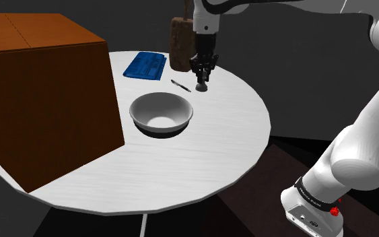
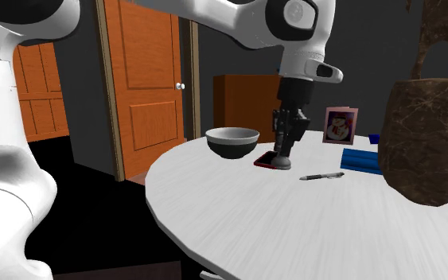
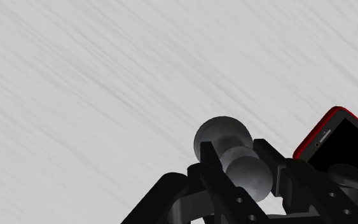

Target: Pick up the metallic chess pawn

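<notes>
Light is falling from above onto the table (image 1: 235,155), so its top is glowing pale while the room around it is lying dim. Out to the side of the gripper (image 1: 202,81), the bowl (image 1: 161,111) is casting a dark crescent of shadow under its rim. The box (image 1: 46,114) is showing a brighter top and a darker side. Between the fingers (image 3: 210,167), the grey pawn (image 3: 225,135) is catching soft, dull highlights. Just beside the fingers, the phone (image 3: 336,137) screen is reading flat black. Beyond the fingertips, the tabletop is showing even, streaked brightness.
</notes>
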`<move>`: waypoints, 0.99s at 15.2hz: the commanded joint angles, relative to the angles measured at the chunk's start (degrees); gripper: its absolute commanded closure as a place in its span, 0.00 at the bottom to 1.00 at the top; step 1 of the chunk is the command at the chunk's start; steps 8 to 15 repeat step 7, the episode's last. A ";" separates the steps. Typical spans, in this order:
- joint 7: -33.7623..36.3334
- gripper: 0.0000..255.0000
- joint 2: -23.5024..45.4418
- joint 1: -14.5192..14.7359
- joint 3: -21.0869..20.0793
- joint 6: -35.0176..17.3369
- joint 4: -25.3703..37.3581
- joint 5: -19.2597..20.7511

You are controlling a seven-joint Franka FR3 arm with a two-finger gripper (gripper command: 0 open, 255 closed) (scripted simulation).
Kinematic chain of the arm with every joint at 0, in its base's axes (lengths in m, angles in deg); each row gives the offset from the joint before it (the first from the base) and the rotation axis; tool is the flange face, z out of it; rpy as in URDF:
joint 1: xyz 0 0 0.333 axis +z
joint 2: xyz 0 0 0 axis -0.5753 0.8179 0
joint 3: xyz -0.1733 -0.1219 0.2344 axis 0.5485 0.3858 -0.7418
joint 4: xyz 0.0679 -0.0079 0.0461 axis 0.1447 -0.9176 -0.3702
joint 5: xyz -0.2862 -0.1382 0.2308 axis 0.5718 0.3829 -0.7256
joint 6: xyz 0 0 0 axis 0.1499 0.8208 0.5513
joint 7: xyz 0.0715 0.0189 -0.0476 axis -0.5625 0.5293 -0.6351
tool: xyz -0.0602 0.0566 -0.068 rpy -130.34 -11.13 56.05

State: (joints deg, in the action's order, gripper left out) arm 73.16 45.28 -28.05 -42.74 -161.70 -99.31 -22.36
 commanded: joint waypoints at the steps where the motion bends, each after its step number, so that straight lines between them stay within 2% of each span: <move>1: 0.01 1.00 -0.01 -0.02 0.01 1.67 1.63 0.00; 5: 0.15 1.00 0.31 0.01 0.00 4.84 5.12 0.04; 15: 0.15 1.00 0.33 0.01 0.00 4.96 5.26 0.05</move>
